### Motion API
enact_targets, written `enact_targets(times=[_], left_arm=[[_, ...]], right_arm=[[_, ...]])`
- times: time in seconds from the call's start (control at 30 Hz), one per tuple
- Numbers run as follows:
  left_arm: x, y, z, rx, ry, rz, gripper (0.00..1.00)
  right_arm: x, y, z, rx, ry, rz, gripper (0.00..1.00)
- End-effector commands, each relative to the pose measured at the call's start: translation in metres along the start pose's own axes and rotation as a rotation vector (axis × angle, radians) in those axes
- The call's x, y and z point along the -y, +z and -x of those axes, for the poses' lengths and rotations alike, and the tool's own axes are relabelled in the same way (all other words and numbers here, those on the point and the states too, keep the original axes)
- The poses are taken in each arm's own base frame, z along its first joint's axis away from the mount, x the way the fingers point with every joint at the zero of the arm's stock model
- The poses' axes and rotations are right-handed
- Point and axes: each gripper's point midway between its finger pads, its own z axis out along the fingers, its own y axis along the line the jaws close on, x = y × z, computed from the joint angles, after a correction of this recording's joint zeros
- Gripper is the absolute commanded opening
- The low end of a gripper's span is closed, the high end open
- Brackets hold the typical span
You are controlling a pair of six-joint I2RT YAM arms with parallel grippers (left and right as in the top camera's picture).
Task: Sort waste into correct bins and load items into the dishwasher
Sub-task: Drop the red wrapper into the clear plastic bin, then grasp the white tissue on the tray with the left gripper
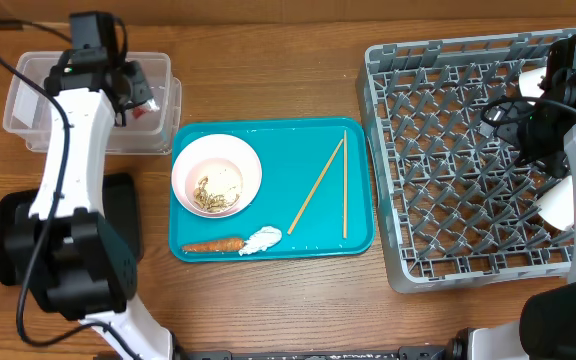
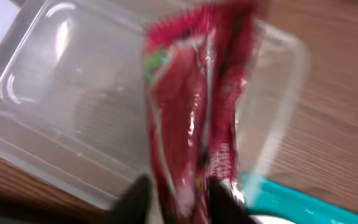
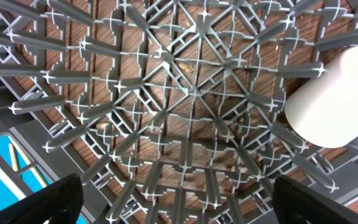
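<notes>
My left gripper (image 2: pixel 179 204) is opening around the red shiny snack wrapper (image 2: pixel 191 118) over the clear plastic tub (image 2: pixel 73 93); overhead, the wrapper (image 1: pixel 146 102) is at the tub's (image 1: pixel 28 100) right end. The white bowl (image 1: pixel 230 160) with rice-like scraps (image 1: pixel 208 192), the carrot (image 1: pixel 213 244), the crumpled napkin (image 1: pixel 263 239) and two chopsticks (image 1: pixel 316 186) lie on the teal tray (image 1: pixel 358 235). My right gripper (image 3: pixel 191 205) is open and empty above the grey dish rack (image 3: pixel 185 93), near a white cup (image 3: pixel 334 99).
The black tray (image 1: pixel 8 240) sits at the front left, partly hidden by my left arm. The rack (image 1: pixel 438 150) fills the right side; a white cup (image 1: pixel 533 78) and another white dish (image 1: pixel 556 205) lie in it, partly behind my right arm.
</notes>
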Motion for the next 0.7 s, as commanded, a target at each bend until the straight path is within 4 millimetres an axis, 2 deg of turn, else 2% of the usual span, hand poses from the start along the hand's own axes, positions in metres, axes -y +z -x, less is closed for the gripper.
enact_targets(times=[0.0, 0.1, 0.13, 0.23, 0.3, 0.33, 0.43, 0.53, 0.67], left_arm=[[-0.015, 0.009, 0.007, 0.008, -0.053, 0.014, 0.76], [-0.016, -0.008, 0.016, 0.031, -0.061, 0.001, 0.76], [-0.01, -0.018, 0.014, 0.02, -0.056, -0.027, 0.76], [0.021, -0.052, -0.011, -0.092, -0.056, -0.173, 0.77], [0.045, -0.074, -0.045, -0.222, -0.064, -0.264, 0.79], [0.055, -0.085, -0.068, -0.31, -0.062, -0.279, 0.81], [0.069, -0.102, -0.12, -0.492, -0.063, -0.22, 0.89], [0.083, -0.111, -0.162, -0.613, -0.065, -0.157, 0.91], [0.102, -0.111, -0.21, -0.697, -0.044, -0.09, 0.92]], right_arm=[[0.0, -0.007, 0.002, 0.018, -0.001, 0.007, 0.99], [0.0, -0.007, 0.002, 0.016, -0.002, 0.006, 0.99], [0.0, -0.007, 0.002, 0.015, -0.005, 0.006, 0.99], [0.0, -0.007, 0.002, 0.016, -0.008, 0.006, 0.99], [0.0, -0.007, 0.002, 0.016, -0.008, 0.006, 0.99], [0.0, -0.007, 0.002, 0.016, -0.008, 0.006, 0.99], [0.0, -0.007, 0.002, 0.016, -0.008, 0.006, 0.99], [0.0, -0.007, 0.002, 0.016, -0.009, 0.006, 1.0], [0.0, -0.007, 0.002, 0.016, -0.01, 0.006, 1.0]])
